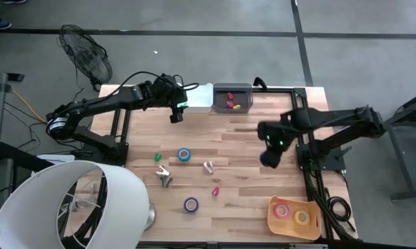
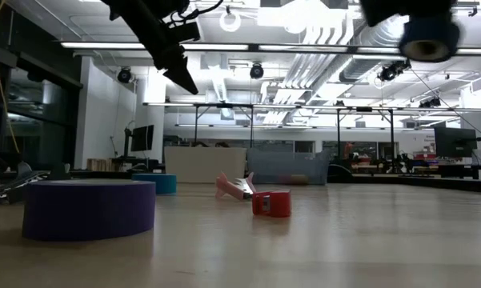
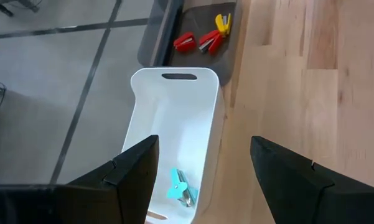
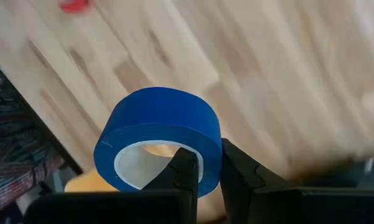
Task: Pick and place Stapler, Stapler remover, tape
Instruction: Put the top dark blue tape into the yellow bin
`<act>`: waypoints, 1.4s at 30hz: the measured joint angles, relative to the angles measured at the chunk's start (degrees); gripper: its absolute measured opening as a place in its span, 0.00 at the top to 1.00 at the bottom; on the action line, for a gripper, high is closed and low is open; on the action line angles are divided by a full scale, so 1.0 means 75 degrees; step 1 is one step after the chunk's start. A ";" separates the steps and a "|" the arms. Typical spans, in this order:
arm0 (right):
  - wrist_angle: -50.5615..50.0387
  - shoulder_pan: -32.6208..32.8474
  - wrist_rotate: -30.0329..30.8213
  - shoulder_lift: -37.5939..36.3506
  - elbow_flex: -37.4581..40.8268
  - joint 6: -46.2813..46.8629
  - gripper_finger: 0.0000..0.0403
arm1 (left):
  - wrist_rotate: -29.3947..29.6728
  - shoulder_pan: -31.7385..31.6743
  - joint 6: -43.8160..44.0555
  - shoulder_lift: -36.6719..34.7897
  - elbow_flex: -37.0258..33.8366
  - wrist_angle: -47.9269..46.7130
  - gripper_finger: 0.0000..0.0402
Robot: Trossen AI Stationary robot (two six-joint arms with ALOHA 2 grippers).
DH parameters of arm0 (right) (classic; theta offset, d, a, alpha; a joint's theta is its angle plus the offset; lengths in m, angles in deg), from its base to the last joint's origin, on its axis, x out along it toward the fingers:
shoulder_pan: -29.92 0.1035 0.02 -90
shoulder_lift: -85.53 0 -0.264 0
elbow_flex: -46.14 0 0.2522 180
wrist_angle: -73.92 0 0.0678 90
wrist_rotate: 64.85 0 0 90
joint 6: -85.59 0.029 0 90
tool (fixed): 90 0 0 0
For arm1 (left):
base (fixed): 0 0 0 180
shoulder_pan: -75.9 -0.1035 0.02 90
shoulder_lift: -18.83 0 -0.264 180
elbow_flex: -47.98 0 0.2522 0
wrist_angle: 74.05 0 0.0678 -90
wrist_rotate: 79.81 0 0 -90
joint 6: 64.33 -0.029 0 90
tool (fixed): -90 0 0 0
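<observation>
My right gripper (image 1: 270, 151) hangs above the table's right side, shut on a blue tape roll (image 4: 158, 134), which also shows high up in the low view (image 2: 428, 36). My left gripper (image 3: 203, 142) stands open above a white bin (image 3: 174, 118) at the far edge, with a teal item (image 3: 180, 190) lying in it. On the table lie a silver stapler (image 1: 165, 177), a pink stapler remover (image 1: 208, 167), a red stapler (image 2: 270, 203), a second blue roll (image 1: 185, 155) and a purple roll (image 2: 88, 210). My right gripper pinches the blue roll's wall (image 4: 210, 144), one finger (image 4: 183, 167) inside the hole and the other outside. The fingers come from above, pointing steeply down. The roll hangs lifted clear of the table, tilted.
A grey tray (image 1: 233, 88) holding red and yellow staplers stands beside the white bin. An orange tray (image 1: 273, 220) with a pink and a yellow roll sits at the near right corner. A small green item (image 1: 158, 158) lies left of the blue roll.
</observation>
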 joint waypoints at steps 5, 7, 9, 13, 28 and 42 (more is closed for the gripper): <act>-0.0245 0.1378 -0.0099 0.0000 0.0000 0.2026 0.92 | -0.0044 0.0000 -0.0001 0.0001 0.0000 0.0000 0.38; -0.0245 0.1911 -0.0122 0.0000 0.0000 0.2866 0.92 | -0.0044 0.0000 0.0000 0.0003 0.0000 0.0000 0.38; -0.0247 0.2436 -0.0125 0.0000 0.0000 0.3724 0.92 | -0.0044 0.0000 0.0000 0.0003 0.0000 0.0000 0.38; -0.0058 0.3471 -0.0297 0.0001 0.0227 0.5495 0.92 | -0.0044 0.0000 -0.0002 0.0003 0.0000 0.0000 0.38; 0.2547 0.6316 -0.1156 0.0003 0.2248 0.9636 0.92 | -0.0041 0.0000 0.0000 0.0003 0.0000 0.0000 0.38; 0.4317 0.7067 -0.1115 0.0052 0.3852 0.7074 0.92 | -0.0041 0.0000 0.0020 0.0003 0.0000 -0.0003 0.38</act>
